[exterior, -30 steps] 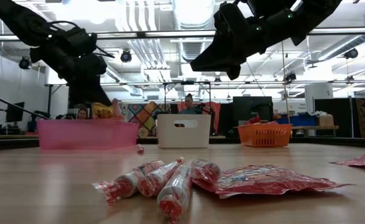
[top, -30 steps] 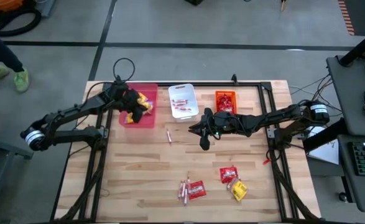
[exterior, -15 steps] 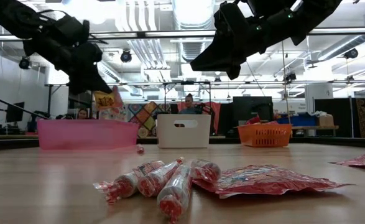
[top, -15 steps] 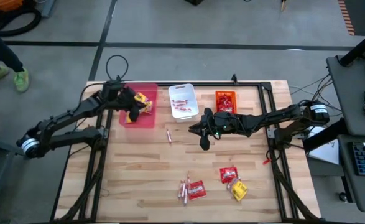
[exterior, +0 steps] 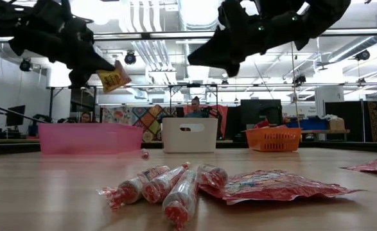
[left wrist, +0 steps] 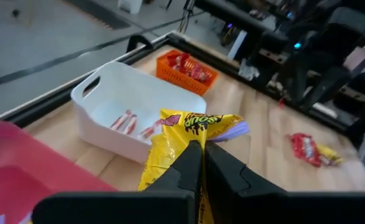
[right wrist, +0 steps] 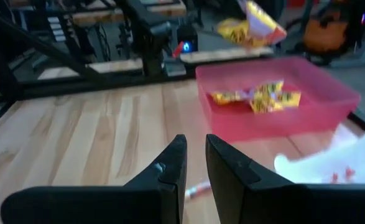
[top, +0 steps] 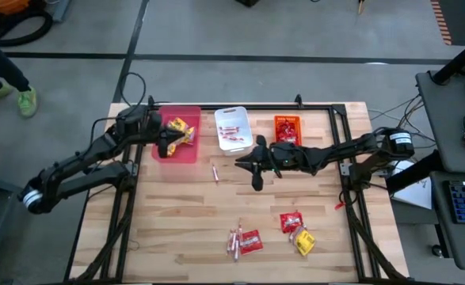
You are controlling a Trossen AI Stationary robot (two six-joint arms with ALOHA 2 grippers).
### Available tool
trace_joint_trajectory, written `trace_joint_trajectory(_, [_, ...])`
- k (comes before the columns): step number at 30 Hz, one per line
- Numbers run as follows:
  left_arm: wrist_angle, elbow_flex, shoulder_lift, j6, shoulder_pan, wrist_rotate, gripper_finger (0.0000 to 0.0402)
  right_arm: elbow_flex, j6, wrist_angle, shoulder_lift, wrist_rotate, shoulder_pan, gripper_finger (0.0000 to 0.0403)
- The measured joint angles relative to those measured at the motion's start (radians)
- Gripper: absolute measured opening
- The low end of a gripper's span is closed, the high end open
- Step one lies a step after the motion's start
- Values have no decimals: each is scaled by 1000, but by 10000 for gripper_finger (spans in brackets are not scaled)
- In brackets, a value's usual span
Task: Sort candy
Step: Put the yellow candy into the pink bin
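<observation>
The yellow square packet [left wrist: 185,140], crinkled with dark lettering, hangs above the pink bin [top: 178,134], where more yellow packets [right wrist: 260,98] lie. Red packets and pinkish sticks [top: 238,240] rest on the wooden table [top: 184,214], well apart from that bin. The left gripper [top: 165,143] pinches the packet tight. The right gripper [top: 251,168] hovers beside the white bin [top: 232,129], jaws narrowly apart, empty.

a lab (exposed ceiling ducts [exterior: 194,16], computer desks [top: 454,158]).
</observation>
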Motion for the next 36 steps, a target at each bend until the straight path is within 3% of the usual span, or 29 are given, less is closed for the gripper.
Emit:
trace_joint_trajectory(8, [174, -115, -81, -78, -66, 1, 0, 1, -81, 220, 69, -9, -12, 52])
trace_joint_trajectory(14, [296, -166, -116, -91, -132, 11, 0, 90, -98, 228, 121, -119, -43, 52])
trace_joint_trajectory(18, [356, -178, -129, -94, -167, 46, 0, 161, -137, 224, 177, -133, -60, 52])
trace_joint_trajectory(28, [375, -178, -157, -35, -177, 51, 0, 350, -180, 17, 236, -142, -96, 52])
trace_joint_trajectory(36, [374, -188, -157, -12, -177, 74, 0, 413, -162, -63, 255, -244, -88, 68])
